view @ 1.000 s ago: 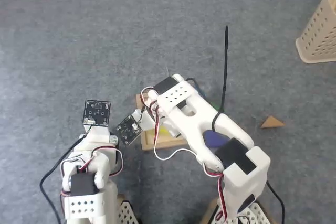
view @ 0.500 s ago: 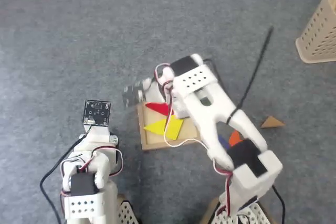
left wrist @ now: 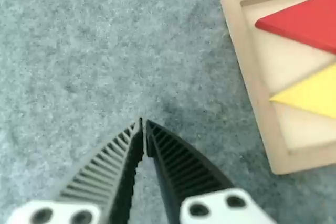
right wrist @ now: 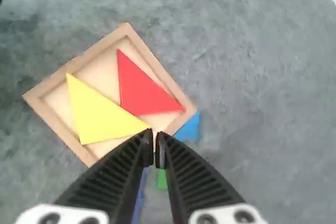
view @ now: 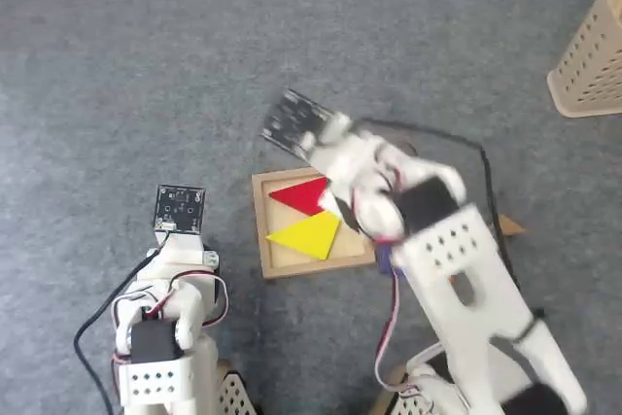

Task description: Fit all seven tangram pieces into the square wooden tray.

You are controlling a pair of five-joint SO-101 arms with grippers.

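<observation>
High view first: where was the square wooden tray?
— On the grey bench between the arms, holding a red triangle and a yellow triangle side by side.
— And the tools?
— The right tool hung above the tray's edge, jaws pressed together, empty. The left tool hovered beside the tray, likewise closed on nothing.
— Which step?
— Probably fetching another piece: a blue piece and a green piece lay just outside the tray. The right tool would need to spread and descend on one.
— What changed?
— A second earlier the right arm lay low across the tray, hiding it; it had since lifted clear.
</observation>
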